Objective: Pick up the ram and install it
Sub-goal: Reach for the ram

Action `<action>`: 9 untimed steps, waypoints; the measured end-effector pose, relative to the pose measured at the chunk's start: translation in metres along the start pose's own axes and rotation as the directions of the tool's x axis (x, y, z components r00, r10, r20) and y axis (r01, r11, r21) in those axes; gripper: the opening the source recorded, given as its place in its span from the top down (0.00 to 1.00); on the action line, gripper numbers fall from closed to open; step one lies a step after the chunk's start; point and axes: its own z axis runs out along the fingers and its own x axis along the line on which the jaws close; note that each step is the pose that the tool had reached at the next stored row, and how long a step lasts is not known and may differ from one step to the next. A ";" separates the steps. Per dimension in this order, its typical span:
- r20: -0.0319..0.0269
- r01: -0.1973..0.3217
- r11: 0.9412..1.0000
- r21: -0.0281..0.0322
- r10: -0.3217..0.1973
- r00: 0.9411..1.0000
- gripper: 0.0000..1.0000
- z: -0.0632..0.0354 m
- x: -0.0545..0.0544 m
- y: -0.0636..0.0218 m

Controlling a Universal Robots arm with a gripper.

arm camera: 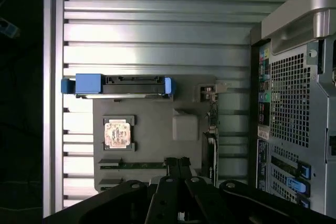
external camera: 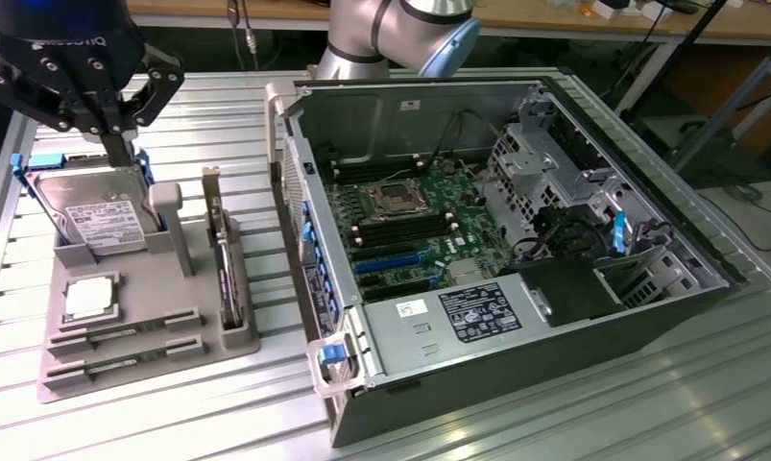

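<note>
Two ram sticks stand on edge in slots at the near end of the grey fixture tray (external camera: 155, 360): one ram (external camera: 127, 332) and a second ram (external camera: 119, 361) beside it. In the wrist view one ram (arm camera: 139, 164) appears as a thin greenish strip just beside my fingertips. My black gripper (external camera: 119, 152) hangs well above the middle of the tray, on the near side of the hard drive (external camera: 97, 216), pointing down. Its fingers (arm camera: 172, 163) are pressed together with nothing between them. The open computer case (external camera: 514, 240) lies to the exterior view's right, with dark memory slots (external camera: 392, 230) on its motherboard.
The tray also holds a square silver processor (external camera: 88, 298) and an upright expansion card (external camera: 227, 274). The hard drive's blue caddy (arm camera: 123, 85) sits at the tray's far end. The case's rear panel (arm camera: 289, 103) is close beside the tray. Everything rests on a ribbed metal table (external camera: 552, 413).
</note>
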 end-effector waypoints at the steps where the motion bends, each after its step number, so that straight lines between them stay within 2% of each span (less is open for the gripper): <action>1: 0.000 0.000 1.000 0.000 0.000 1.000 0.89 -0.0001 0.003 -0.0020; 9: 0.000 0.000 1.000 0.000 0.000 1.000 0.89 -0.0010 0.031 -0.0135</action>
